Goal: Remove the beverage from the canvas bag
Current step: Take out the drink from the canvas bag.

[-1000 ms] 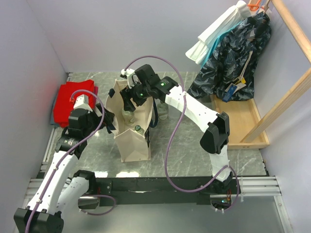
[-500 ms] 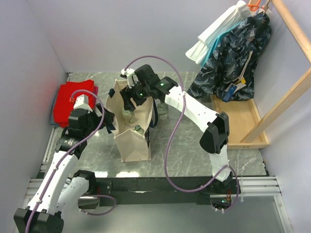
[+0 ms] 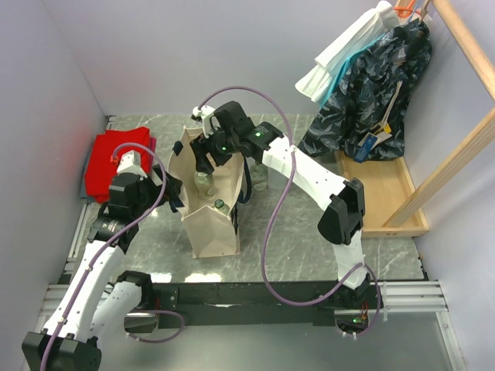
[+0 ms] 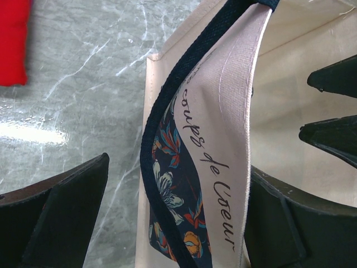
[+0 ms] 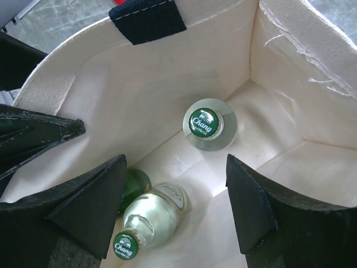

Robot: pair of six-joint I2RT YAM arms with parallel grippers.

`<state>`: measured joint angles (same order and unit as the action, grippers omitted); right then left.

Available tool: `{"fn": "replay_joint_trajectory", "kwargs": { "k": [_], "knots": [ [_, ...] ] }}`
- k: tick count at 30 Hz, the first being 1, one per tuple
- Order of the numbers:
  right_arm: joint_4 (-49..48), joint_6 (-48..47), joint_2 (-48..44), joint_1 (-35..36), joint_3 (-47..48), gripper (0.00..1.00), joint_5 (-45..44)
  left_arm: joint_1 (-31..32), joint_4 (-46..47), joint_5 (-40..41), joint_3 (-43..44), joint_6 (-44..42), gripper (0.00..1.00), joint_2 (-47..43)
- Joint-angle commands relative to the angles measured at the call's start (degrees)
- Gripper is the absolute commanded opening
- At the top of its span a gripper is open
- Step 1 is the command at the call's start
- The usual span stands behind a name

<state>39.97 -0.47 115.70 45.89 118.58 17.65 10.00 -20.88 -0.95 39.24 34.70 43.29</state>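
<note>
**Beige canvas tote with Chang bottles inside**

Your canvas bag [image 3: 210, 228] is a tall, boxy beige tote. It stands upright on the grey marbled worktop [image 3: 302, 224], between the two arms. A navy strap [image 4: 187, 70] runs along its rim, beside a navy floral lining and a pale strip lettered in script "coups de Coeur". Your left end effector [image 4: 177, 167] is spread astride that rim, with one finger against the cloth. Your right end effector [image 5: 176, 167] hangs spread inside the bag's mouth, holding nothing. Below it, on the bag's floor, are two upright bottles of clear glass. Both have green caps reading "Chang".
</note>
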Motion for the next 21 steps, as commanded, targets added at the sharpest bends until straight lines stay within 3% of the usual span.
{"fn": "replay_joint_trajectory", "kwargs": {
  "k": [1,7,21],
  "knots": [
    [-0.33,0.03,1.89,0.17,2.53,0.78,1.85,0.20,-0.56,0.86,1.36,-0.42,0.97,-1.28],
    [1.42,-1.11,4.78,0.25,2.78,0.78,5.55,0.20,-0.56,0.77,1.62,-0.60,0.96,-0.66],
    [0.38,-1.64,9.89,0.25,7.01,0.79,2.74,0.20,0.32,0.78,1.45,-0.68,0.96,0.66]
  ]
}}
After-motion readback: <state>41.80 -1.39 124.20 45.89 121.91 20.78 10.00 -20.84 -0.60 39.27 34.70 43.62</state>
